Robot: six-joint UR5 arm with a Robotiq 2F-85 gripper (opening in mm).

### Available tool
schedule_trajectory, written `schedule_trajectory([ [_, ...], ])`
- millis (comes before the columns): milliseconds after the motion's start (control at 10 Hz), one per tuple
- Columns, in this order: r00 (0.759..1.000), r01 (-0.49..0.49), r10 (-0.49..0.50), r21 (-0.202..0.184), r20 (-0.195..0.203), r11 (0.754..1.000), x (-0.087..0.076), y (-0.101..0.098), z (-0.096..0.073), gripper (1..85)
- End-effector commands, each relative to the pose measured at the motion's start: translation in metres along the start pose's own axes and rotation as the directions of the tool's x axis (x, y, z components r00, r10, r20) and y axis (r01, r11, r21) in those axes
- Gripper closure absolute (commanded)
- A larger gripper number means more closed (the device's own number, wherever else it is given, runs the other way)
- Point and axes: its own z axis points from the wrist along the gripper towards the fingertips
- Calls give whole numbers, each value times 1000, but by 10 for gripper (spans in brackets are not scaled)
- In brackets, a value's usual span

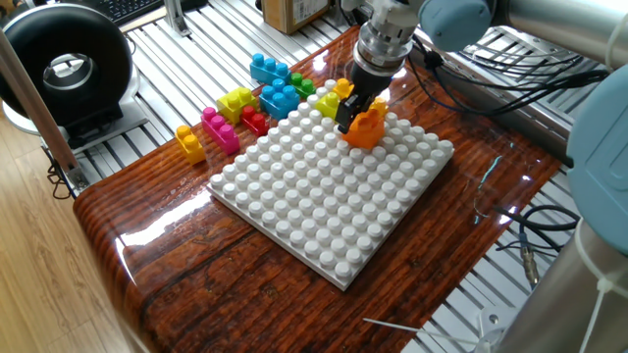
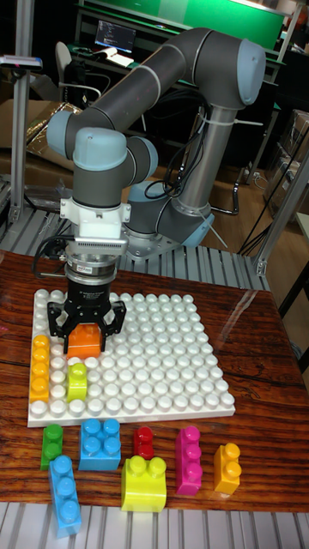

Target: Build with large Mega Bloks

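The end effector [image 2: 85, 333] is closed around an orange brick [image 2: 84, 338], holding it down on the white baseplate [image 2: 163, 360] near the plate's left edge as the tall fixed view shows it. A long orange-yellow brick [image 2: 39, 367] and a lime brick [image 2: 77, 381] sit on the plate just beside it. The other Mega Bloks [image 2: 101, 443] lie loose on the bench [image 2: 257, 412] along the plate's near side.

I'm wearing grey metal tubes with pale blue joint caps, a ribbed silver wrist, and a black two-fingered hand [image 2: 86, 324], cables trailing behind.
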Motion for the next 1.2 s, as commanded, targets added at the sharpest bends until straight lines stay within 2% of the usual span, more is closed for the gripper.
schedule_trajectory([
  [0, 1000, 17, -17, -3, 0, 1000, 0, -1, -1, 247],
  [400, 998, 56, -56, -5, -23, 998, 9, -6, -2, 170],
  [1100, 998, 45, -45, -11, -41, 999, 16, -3, -9, 123],
])
